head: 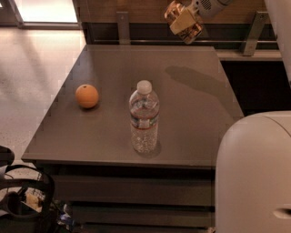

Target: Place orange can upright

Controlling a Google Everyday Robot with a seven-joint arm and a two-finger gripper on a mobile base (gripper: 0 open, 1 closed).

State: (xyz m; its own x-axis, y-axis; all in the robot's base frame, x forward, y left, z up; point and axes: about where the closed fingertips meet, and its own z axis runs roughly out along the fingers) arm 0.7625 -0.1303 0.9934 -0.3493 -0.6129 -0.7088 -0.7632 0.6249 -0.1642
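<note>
My pincer (pixel 184 21) was clamped on the orange can (pixel 173 12), carrying it tilted, high beyond the water bottle (pixel 144 119), probably to reach open bench (pixel 109 73) for standing it upright.

No words or numbers can be read here. The water bottle (pixel 144 119) has a label band around its middle, but the print is too small to read. The orange can (pixel 174 12) has pale marks that spell nothing clear. The gripper (pixel 184 22) holds the can high over the far edge of the table (pixel 109 68).
</note>
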